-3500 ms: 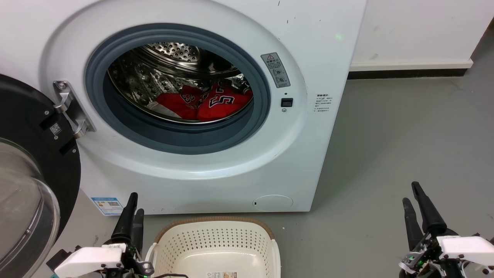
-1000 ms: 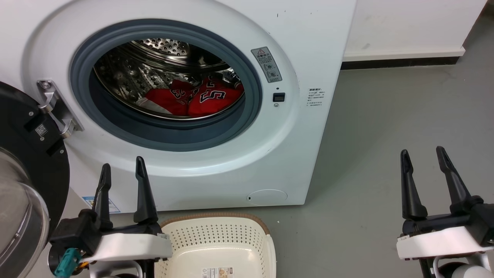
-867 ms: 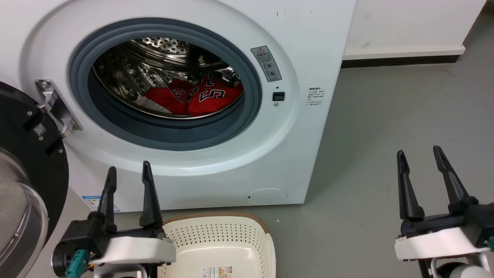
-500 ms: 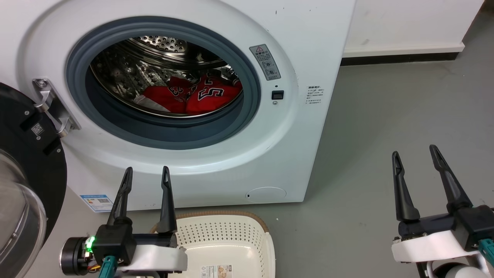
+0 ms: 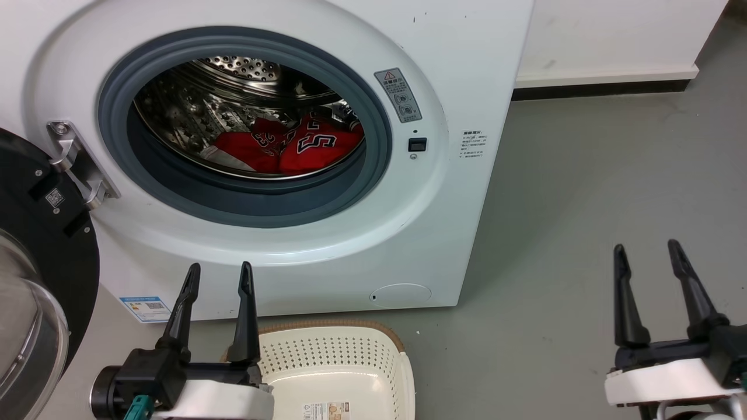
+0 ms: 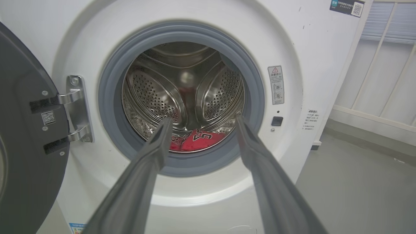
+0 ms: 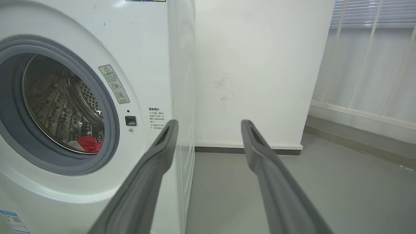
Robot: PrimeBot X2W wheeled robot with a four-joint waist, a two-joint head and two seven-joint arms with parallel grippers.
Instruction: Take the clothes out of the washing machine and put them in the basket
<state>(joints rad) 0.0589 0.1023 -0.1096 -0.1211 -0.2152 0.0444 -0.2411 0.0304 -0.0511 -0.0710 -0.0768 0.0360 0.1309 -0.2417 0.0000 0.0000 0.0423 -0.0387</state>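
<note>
The clothes (image 5: 292,149) are seen as a red heap on the floor of the steel drum (image 5: 187,116), inside the washing machine (image 5: 461,192), a little right of the porthole's middle and behind the grey gasket (image 5: 251,207). The left hand (image 5: 219,266) is held in front of the machine's lower face, below the porthole. Its two fingers are spread wide apart and nothing is gripped between them. In the left wrist view the heap is framed in the gap between those fingers, so the hand is judged to be already aimed into the opening, with the clothes lying ahead of it and higher, past the gasket lip. The heap appears to be stretched across the drum from side to side, which is also the line along which the fingers are spread. The right hand (image 5: 646,245) is likewise wide open and empty, but it is held over bare floor (image 5: 583,192) to the right of the machine, well apart from the porthole and pointed towards the wall (image 7: 253,71) — the left arm is therefore taken to be the nearer one for the reach. The door (image 5: 41,245) is swung open to the left, clear of that path. The basket (image 5: 405,373) is set on the floor just beside the left hand, in front of the machine — nothing red can be made out in the part of it that is in view.
</note>
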